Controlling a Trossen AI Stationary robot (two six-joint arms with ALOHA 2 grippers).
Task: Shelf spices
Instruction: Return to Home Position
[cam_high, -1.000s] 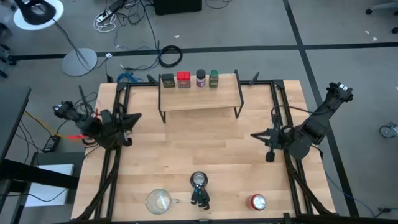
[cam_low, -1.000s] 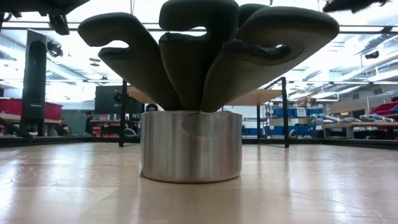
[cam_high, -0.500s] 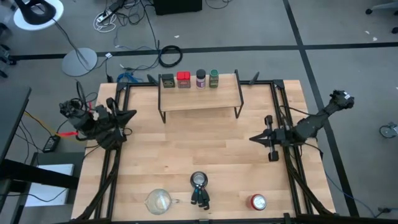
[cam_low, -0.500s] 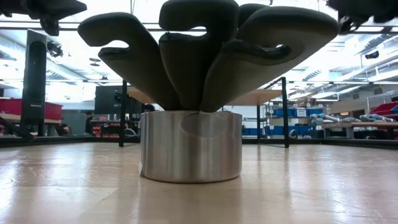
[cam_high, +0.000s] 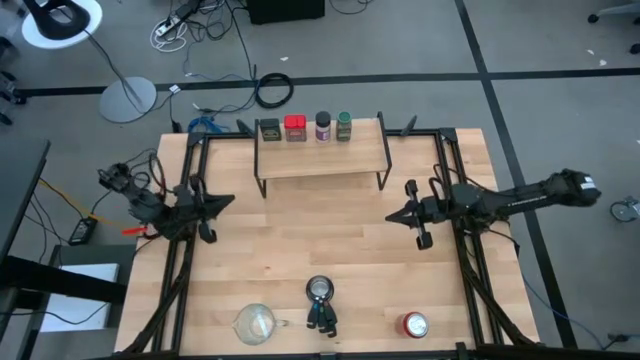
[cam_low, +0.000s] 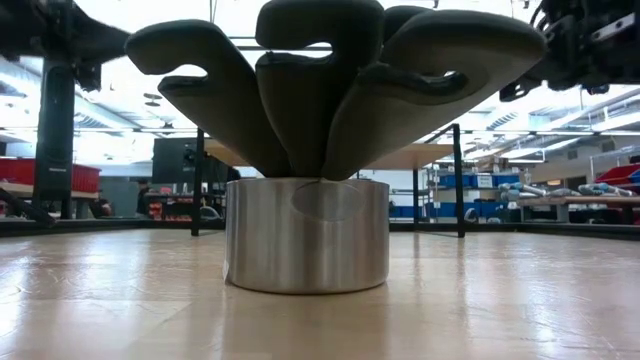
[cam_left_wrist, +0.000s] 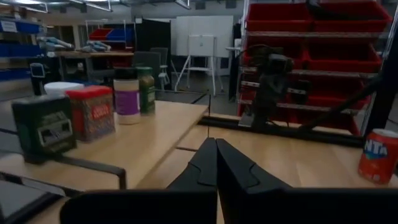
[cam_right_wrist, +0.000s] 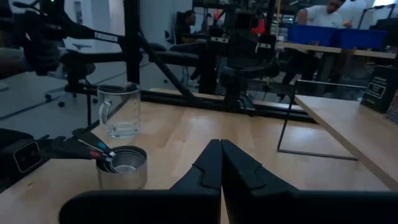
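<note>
Now four spices lined along the shelf; left gripper and right gripper fully closed, empty, apart over the table.

In the low view, the round brushed-steel cup holding dark grey spoon handles is blocking the middle of the low shelf with a light wooden board and black legs. It is hiding every container on it.

In the left wrist view, the purple-labelled dark-lidded jar is covering part of the green-lidded green jar, and the picture's edge is cutting off the round red can.

In the right wrist view, the edge is cropping the shelf just past the dark olive square tin.

From above, the containers' labels are showing too small to read.
</note>
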